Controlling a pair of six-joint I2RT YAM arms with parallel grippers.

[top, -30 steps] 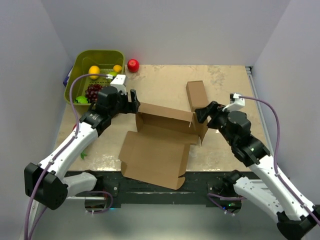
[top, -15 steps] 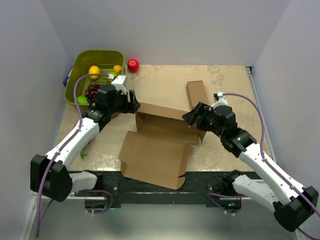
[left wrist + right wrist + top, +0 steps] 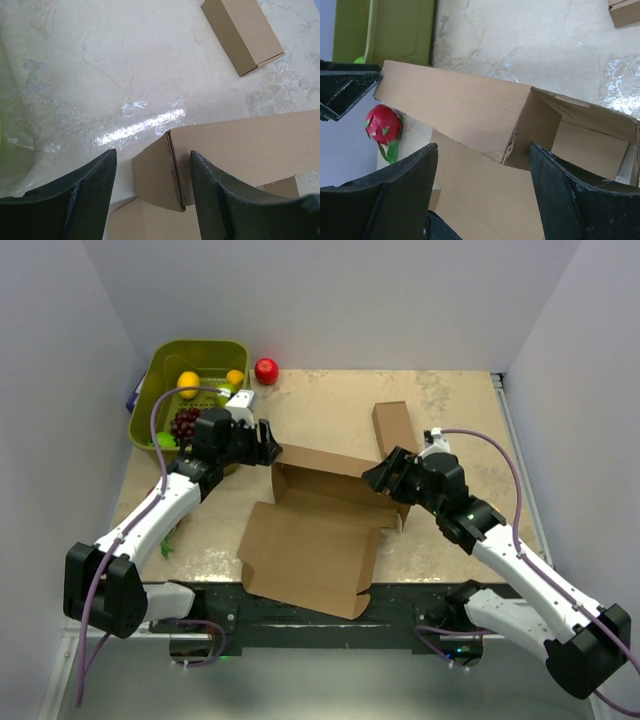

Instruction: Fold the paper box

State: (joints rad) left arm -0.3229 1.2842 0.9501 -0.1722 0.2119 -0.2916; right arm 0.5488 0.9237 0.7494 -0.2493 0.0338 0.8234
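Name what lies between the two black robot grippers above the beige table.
The upright rear wall of the large brown corrugated cardboard paper box spans the gap from the left gripper to the right gripper, clearest in the top view.

L gripper (image 3: 152,161) jaws apart, straddling upright corner of paper box (image 3: 240,145) at 6 o'clock. Small cardboard box (image 3: 242,32) at 1 o'clock on marbled tabletop (image 3: 100,60), well apart.

The paper box (image 3: 310,540) is plain brown, like the smaller box (image 3: 392,428). The tabletop (image 3: 330,405) is beige with pale mottling. The bin (image 3: 200,344) at its far left corner is lime green, the grapes (image 3: 185,424) inside dark purple, the apple (image 3: 266,370) red. The left claw (image 3: 268,446) and right claw (image 3: 380,474) are black.
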